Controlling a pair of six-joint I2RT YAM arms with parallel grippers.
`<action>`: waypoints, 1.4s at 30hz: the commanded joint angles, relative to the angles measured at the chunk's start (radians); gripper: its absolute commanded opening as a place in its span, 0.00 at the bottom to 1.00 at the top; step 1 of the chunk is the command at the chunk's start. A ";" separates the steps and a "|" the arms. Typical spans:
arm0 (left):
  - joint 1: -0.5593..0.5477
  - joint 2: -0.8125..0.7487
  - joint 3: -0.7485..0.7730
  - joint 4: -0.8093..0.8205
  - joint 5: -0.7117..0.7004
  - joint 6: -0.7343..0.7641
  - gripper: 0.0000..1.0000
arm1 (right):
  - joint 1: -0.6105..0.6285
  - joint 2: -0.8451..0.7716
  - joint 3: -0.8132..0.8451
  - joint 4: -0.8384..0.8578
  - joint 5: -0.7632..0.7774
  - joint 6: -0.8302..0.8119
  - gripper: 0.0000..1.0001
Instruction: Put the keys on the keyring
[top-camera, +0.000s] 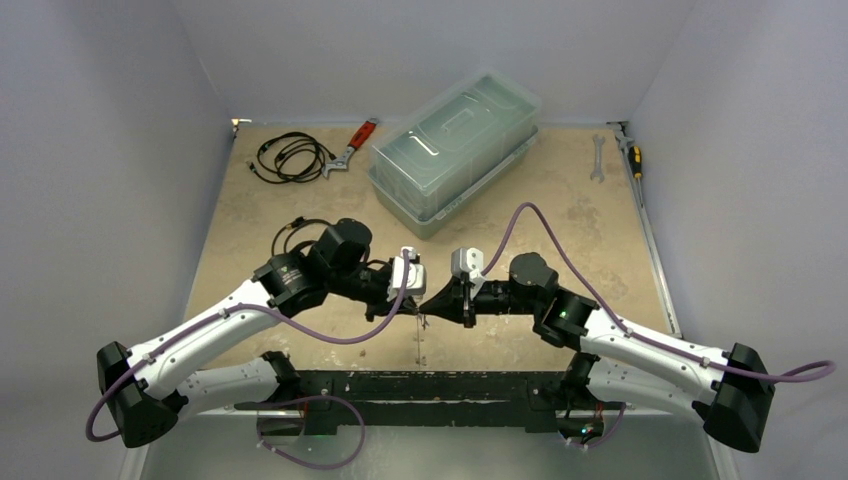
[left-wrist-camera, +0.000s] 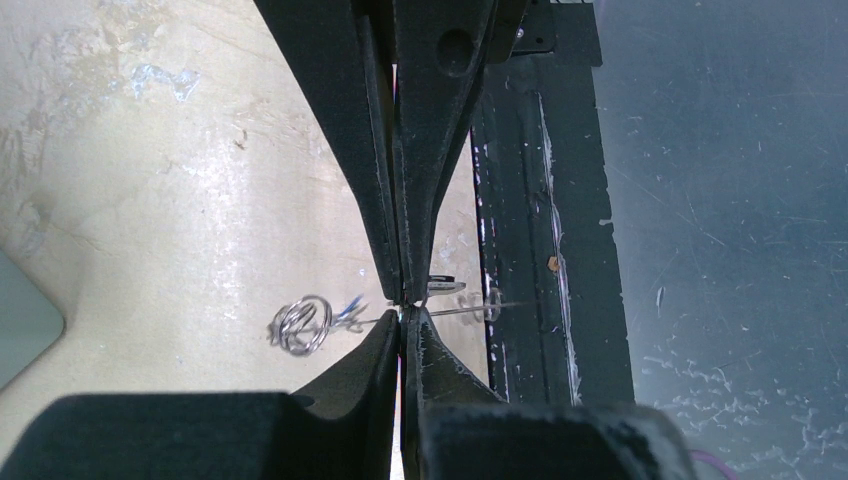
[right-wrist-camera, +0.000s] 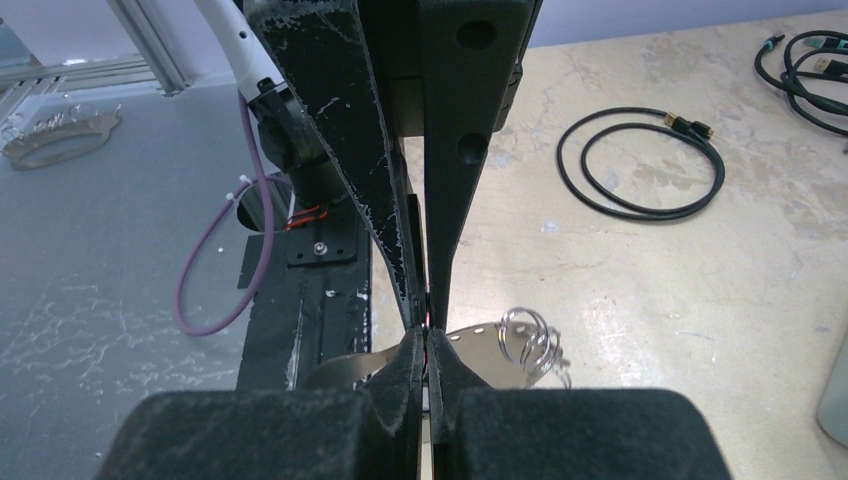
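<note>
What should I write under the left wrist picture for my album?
Left pincer shut on the thin keyring wire.

Robot-lab test cell: plain white walls (top-camera: 100, 120), scuffed tan table (top-camera: 560, 200) (wrenches (top-camera: 597, 158) and coiled cable (top-camera: 290, 157) along the back).

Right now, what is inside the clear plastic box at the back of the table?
The plastic box is closed by its lid. Through the cloudy plastic no distinct object shows inside. The lid and walls cover the floor, so small contents cannot be ruled out.
</note>
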 joint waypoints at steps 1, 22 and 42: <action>-0.006 -0.004 -0.019 0.078 0.003 -0.021 0.00 | 0.010 -0.020 0.051 0.042 0.008 -0.012 0.00; -0.006 -0.245 -0.244 0.456 -0.034 -0.174 0.00 | 0.010 -0.188 -0.054 0.187 0.140 0.061 0.60; 0.015 -0.387 -0.354 0.754 0.048 -0.322 0.00 | 0.009 -0.153 -0.054 0.266 0.005 0.049 0.39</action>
